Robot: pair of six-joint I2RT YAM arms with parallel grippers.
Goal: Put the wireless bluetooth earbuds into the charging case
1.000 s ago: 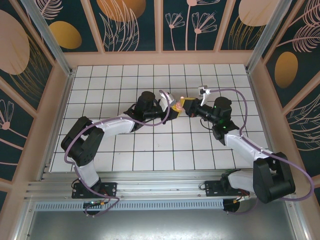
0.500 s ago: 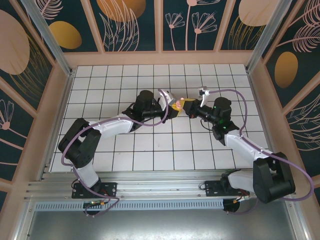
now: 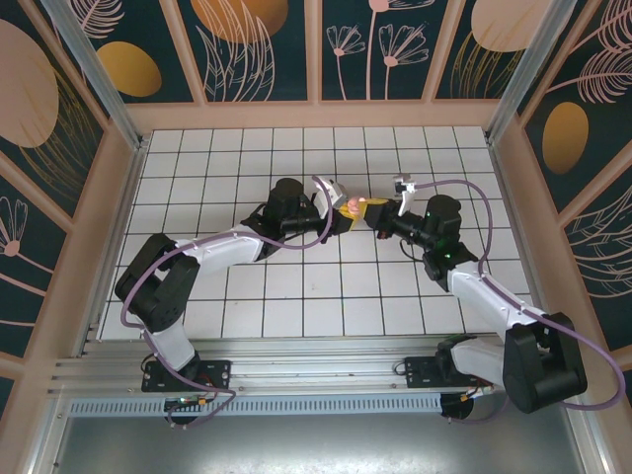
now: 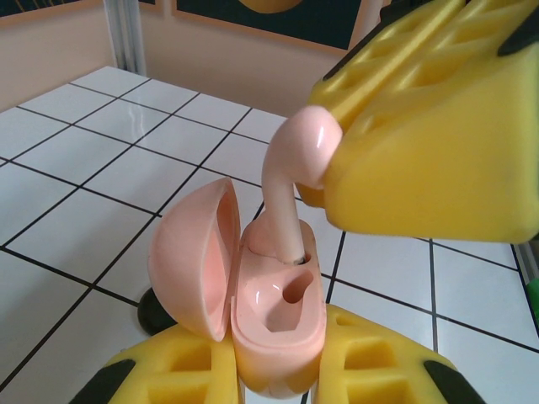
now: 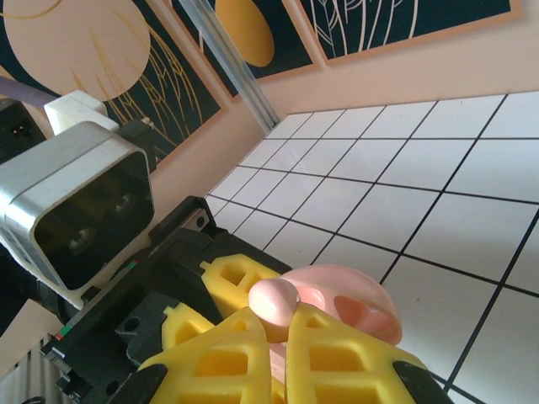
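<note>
While its stem sits only partway into one socket, the pale pink earbud [image 4: 290, 181] leans toward 1 o'clock above the open charging case [image 4: 278, 311], whose lid [image 4: 194, 252] hangs open at 9 o'clock and whose second socket, toward 6 o'clock of the stem, is empty. The right hand [image 5: 282, 353] is clenched on the earbud's bulb, reaching in from 2 o'clock, and the left hand [image 3: 341, 214] is clamped on the case from below, the pair held in the air just toward 12 o'clock of the middle of the tiled desk [image 3: 257, 296]. Because the stem is tilted rather than in line with the socket, a further push could wedge it against the rim, lever the case round in the left hand's soft pads, or squeeze the smooth bulb out of the grasp and drop it to the desk. Releasing too early looks equally risky, since the earbud is not yet seated. Against the view a second earlier, the meeting point has barely shifted, while the left elbow has drawn toward 7 o'clock and the right wrist has edged toward 4 o'clock.
</note>
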